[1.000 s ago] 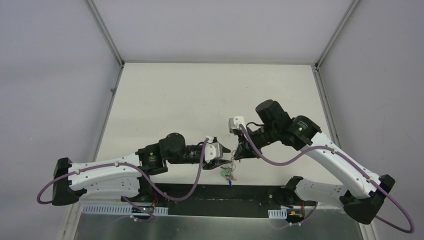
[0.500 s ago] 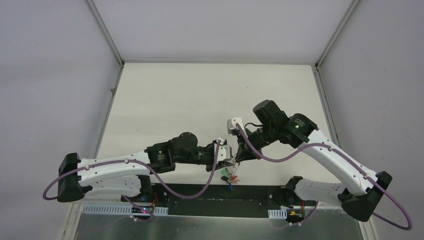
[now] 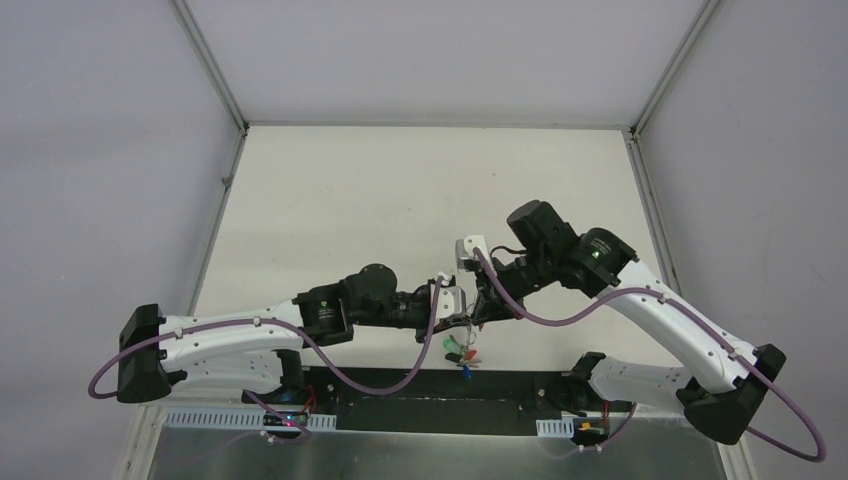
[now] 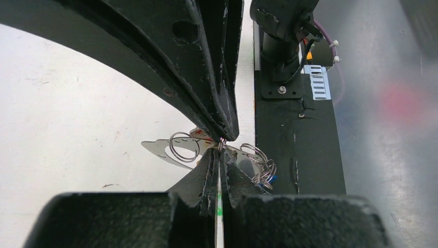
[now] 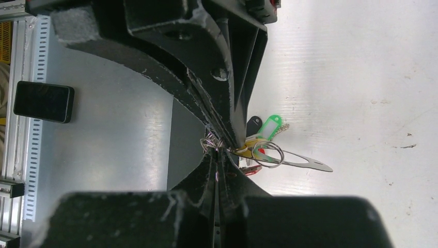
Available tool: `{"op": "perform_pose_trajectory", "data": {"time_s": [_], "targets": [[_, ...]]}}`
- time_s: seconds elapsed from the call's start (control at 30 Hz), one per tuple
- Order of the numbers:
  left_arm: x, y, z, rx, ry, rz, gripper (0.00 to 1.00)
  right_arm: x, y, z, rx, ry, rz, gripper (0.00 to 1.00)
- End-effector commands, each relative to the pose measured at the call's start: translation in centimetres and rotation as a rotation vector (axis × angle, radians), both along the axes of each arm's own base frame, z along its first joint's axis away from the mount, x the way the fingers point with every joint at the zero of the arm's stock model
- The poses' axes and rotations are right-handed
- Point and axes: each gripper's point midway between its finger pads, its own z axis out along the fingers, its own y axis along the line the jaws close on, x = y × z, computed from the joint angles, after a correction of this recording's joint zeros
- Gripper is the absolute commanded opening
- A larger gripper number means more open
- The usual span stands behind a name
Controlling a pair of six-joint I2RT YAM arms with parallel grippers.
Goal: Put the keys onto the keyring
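Two arms meet tip to tip at front-centre of the worktop, just behind the black base plate. L fingers are pressed together. R fingers are pressed together too, tips nose to nose w/ the L tips. The keys sit in one bunch right at that meeting pt, fanned out below it in the top view; they hang from the fingertips, clear of the worktop. In the bunch: green tag, black head beside it, red bit, blue bit nearest the base plate, and a flat silvery blade pointing away from the fingers. Small split rings show either side of the tips. Something thin is nipped where the tips meet, but which bit each pair grips can't be told. The keyring hoop can be made out beside the tips.
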Motion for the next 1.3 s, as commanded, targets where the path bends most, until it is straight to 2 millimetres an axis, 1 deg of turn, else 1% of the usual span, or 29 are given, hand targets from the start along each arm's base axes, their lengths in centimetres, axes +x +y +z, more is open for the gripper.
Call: {"op": "perform_pose_trajectory", "data": {"time_s": [0.0, 0.07, 0.23, 0.3, 0.53, 0.63, 0.73, 0.87, 1.1, 1.27], "targets": [[-0.4, -0.6, 3.1, -0.098, -0.007, -0.021, 0.0, 0.1, 0.5, 1.4, 0.071, -0.043, 0.009, 0.0], [-0.3, -0.5, 3.1, -0.101, -0.003, -0.012, 0.0, 0.3, 0.5, 1.4, 0.071, -0.051, 0.0, 0.02], [0.1, -0.2, 3.1, -0.114, 0.01, 0.023, 0.0, 0.9, 0.6, 1.7, 0.088, -0.091, -0.029, 0.31], [0.4, 0.1, 3.2, -0.129, 0.019, 0.051, 0.0, 1.2, 0.4, 1.9, 0.098, -0.117, -0.055, 0.4], [0.4, 1.3, 4.2, -0.242, 0.023, 0.079, 0.0, 1.4, -1.0, 2.3, 0.19, -0.246, -0.129, 0.55], [0.2, 1.9, 5.3, -0.313, -0.002, 0.072, 0.0, 1.2, -1.2, 2.6, 0.24, -0.29, -0.123, 0.56], [-0.3, 2.5, 6.6, -0.388, -0.033, 0.054, 0.0, 1.0, -1.0, 2.7, 0.251, -0.298, -0.105, 0.56], [-0.7, 3.3, 7.8, -0.463, -0.058, 0.039, 0.0, 0.7, -0.4, 3.1, 0.274, -0.287, -0.062, 0.52], [-0.8, 3.7, 8.0, -0.481, -0.042, 0.044, 0.0, 0.2, 0.4, 5.6, 0.394, -0.333, -0.018, 0.43], [-0.7, 3.5, 7.7, -0.474, -0.034, 0.046, 0.0, 0.3, 0.6, 6.6, 0.445, -0.366, -0.02, 0.4]]}}
